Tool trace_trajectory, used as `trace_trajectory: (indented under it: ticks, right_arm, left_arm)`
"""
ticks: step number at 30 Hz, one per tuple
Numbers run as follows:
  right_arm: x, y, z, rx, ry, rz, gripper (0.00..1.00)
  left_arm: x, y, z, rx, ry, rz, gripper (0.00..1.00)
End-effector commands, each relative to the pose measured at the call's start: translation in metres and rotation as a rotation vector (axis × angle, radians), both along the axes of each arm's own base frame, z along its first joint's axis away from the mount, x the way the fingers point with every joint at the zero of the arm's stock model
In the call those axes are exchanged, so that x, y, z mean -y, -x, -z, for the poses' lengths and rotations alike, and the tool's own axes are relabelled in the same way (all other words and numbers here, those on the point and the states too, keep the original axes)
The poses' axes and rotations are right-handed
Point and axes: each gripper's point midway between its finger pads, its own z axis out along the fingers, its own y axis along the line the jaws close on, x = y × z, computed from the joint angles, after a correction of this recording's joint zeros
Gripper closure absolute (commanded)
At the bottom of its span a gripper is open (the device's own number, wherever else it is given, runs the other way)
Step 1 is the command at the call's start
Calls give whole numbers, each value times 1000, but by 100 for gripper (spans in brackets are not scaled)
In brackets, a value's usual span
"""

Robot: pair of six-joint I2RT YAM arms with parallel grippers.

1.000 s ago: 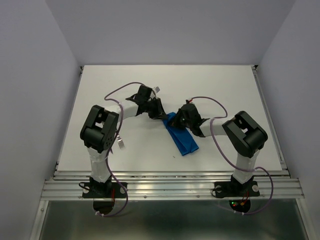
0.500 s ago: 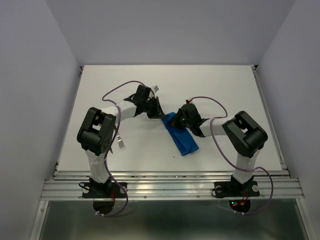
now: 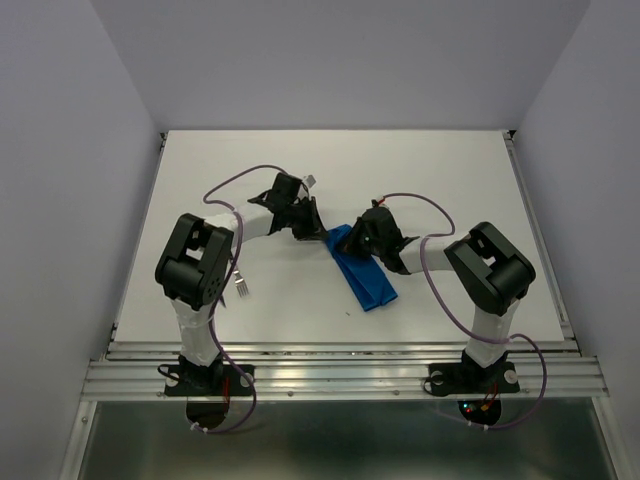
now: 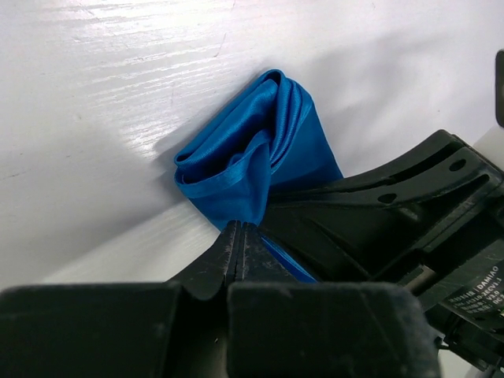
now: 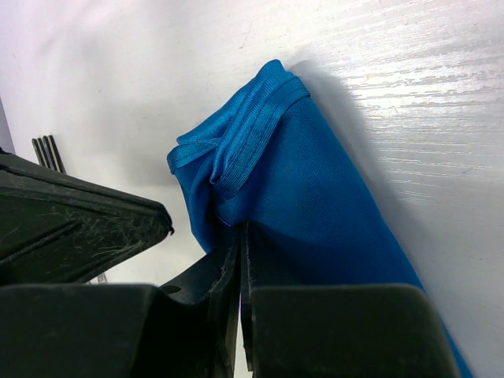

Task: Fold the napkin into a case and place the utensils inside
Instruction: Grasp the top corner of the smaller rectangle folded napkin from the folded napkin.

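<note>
Cloth, a creased bright blue folded napkin point(image 3: 365, 282), is lying on the white table point(image 3: 450, 180), left hand point(image 4: 239, 235) and right hand point(image 5: 240, 236) each clenching its 11 o'clock end.

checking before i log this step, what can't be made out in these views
- Knife: not visible in any view.
- Fork: top view, tiny, its handle hidden under the left arm.
- Napkin: top view, its far end is covered by the left hand and right hand.
- Left wrist view: the shut fingers hide how many layers are pinched.
- Right wrist view: the napkin's lower part is cut off by the fingers and bottom edge.
</note>
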Motion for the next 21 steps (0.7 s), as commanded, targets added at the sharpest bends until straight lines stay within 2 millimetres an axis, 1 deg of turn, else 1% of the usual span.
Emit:
trace_trajectory:
  ticks: [1,4,9,16,19,21]
  right_arm:
    - [-7,-3,-7,30,-9,-7,94]
    - [-7,-2,-7,29,-8,-5,94]
    - [-6,-2,-6,30,-4,-6,94]
    - [-6,-2,-5,26,1,-7,94]
    - [-7,-2,-6,27,-1,-12,94]
    - [-8,-1,-6,24,0,-18,94]
  left_arm:
    - [11,-4,-1,16,24,32,100]
    - [17,-3,2,9,26,44,100]
    - [29,0,2,4,37,67,100]
    - [32,1,7,-12,36,71,100]
    - [35,-5,9,2,47,68,100]
    - [35,-6,21,-21,32,57,100]
